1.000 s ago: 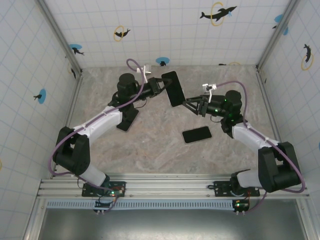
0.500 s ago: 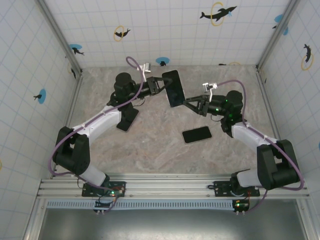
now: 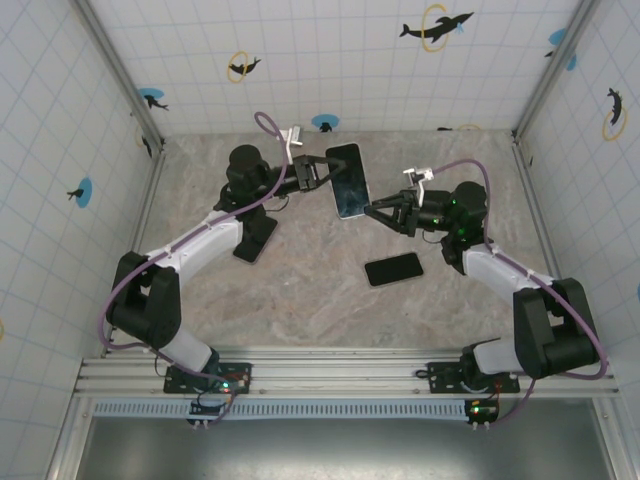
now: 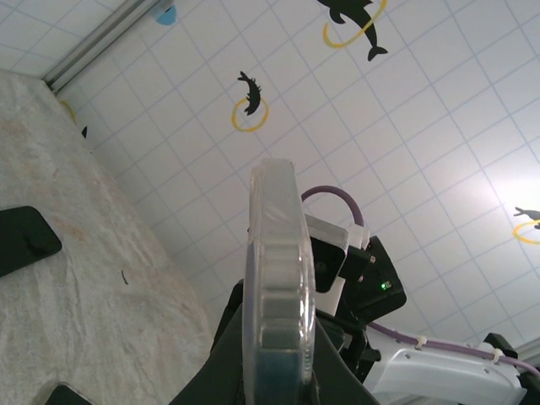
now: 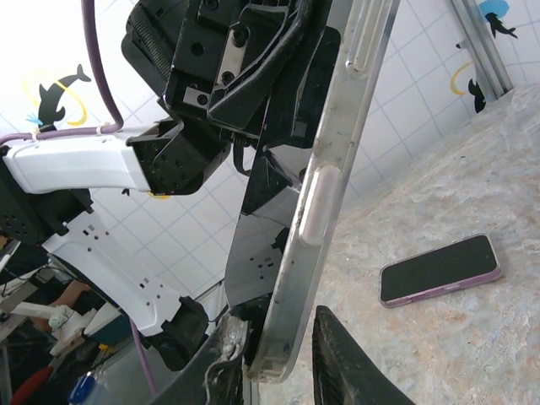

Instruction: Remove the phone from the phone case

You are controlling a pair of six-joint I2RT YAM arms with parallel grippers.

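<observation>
Two arms, top view: I see both meeting at one raised phone case (image 3: pixel 344 152) above the far middle of the table (image 3: pixel 300 300).
Top view, left gripper (image 3: pixel 318 172): its fingers pinch the case's left long edge and hold it tilted, off the table.
Top view, phone (image 3: pixel 348 185): seated inside the case, broad face turned towards the overhead camera.
Top view, right gripper (image 3: pixel 372 212): at the case's near corner, fingers parted around it.
Top view, second phone (image 3: pixel 393 269): flat on the table, near the right gripper and apart from it.
Top view, dark slab (image 3: pixel 255 238): flat on the table under the left arm; I cannot tell what it is.
Left wrist, case: I look at it edge-on, the clear rim upright in the middle, clamped low down between the left fingers (image 4: pixel 224 371).
Left wrist, right arm: just behind the case.
Right wrist, case: slanted and edge-on, a side button showing, with the left gripper clamped on its upper part.
Right wrist, right fingers (image 5: pixel 337 363): one on each side of the case's lower end, spread wider than the case is thick; I cannot tell whether they touch it.
Right wrist, second phone: purple-rimmed, screen up, flat on the table beyond the case.
</observation>
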